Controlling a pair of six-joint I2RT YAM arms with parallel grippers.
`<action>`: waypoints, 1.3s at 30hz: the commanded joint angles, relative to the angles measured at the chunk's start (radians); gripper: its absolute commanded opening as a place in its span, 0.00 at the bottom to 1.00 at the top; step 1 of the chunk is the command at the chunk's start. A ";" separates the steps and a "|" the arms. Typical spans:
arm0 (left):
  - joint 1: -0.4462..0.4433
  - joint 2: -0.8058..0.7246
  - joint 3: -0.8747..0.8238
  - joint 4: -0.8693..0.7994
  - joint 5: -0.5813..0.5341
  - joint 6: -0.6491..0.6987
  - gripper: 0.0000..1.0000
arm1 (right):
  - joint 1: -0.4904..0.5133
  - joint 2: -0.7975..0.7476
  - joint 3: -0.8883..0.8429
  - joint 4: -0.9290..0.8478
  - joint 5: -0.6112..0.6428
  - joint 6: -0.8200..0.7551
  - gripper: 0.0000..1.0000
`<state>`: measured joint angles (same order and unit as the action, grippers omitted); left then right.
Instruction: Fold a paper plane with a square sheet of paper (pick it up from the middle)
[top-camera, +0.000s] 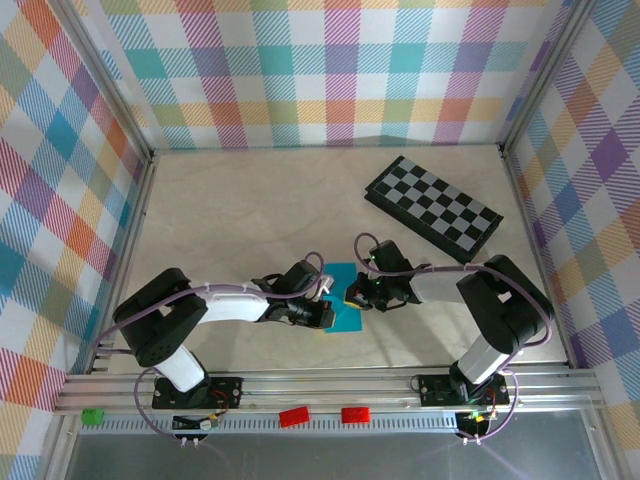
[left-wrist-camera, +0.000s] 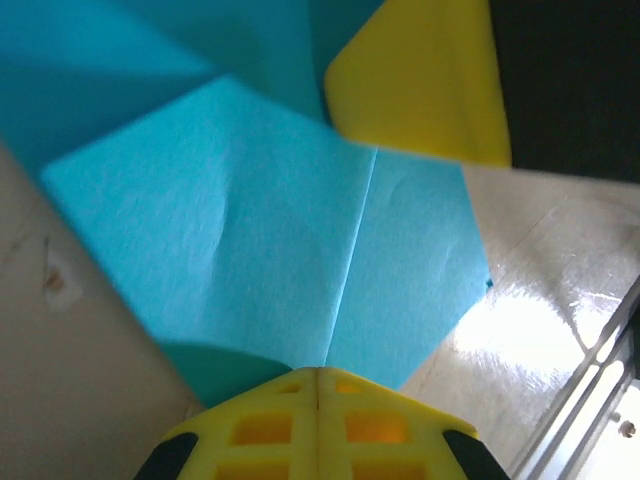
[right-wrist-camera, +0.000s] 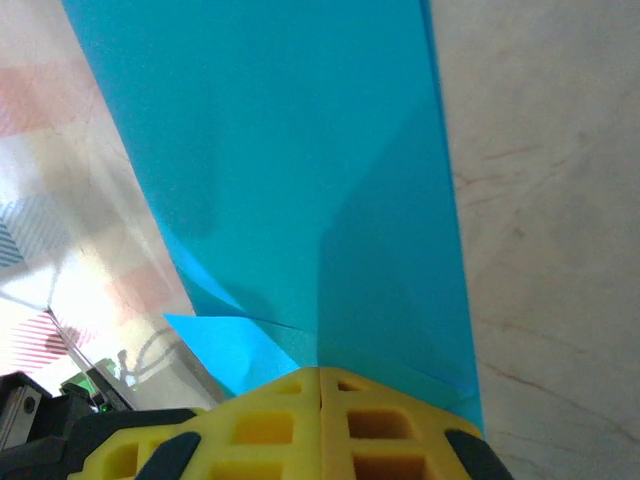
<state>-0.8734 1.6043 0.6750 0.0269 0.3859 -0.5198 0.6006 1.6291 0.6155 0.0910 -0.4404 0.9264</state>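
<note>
Now, my left gripper (left-wrist-camera: 318, 378) has its yellow fingers pressed tight together. They pinch a tip of the thin cyan-blue square sheet of paper (left-wrist-camera: 250, 230), right where a crease runs in. My right gripper (right-wrist-camera: 320, 375) has its fingers pressed together too, with the paper at their tips, but I cannot tell if any paper is between them. The paper already has folds in it. It sits by the near edge of the pale tabletop (top-camera: 250, 210), about the middle. I think this fold wants slow, gentle moves, both sides together, so the thin paper does not rip and the edges meet straight on the crease. I see no box or bowl here. The black-and-grey checkered board (top-camera: 433, 207) lies flat toward the far right corner, well apart from the paper.
</note>
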 joint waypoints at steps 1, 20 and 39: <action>0.007 -0.071 -0.004 -0.036 -0.003 -0.045 0.00 | -0.021 0.029 -0.054 -0.042 0.075 -0.005 0.00; -0.004 0.107 0.012 0.138 -0.009 -0.190 0.00 | -0.021 0.008 -0.077 -0.040 0.082 -0.007 0.00; -0.044 -0.256 -0.196 0.015 -0.052 -0.070 0.02 | -0.021 0.031 -0.068 -0.010 0.067 0.005 0.00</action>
<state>-0.9031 1.4097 0.4808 0.0704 0.3626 -0.6205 0.5884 1.6218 0.5774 0.1619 -0.4480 0.9268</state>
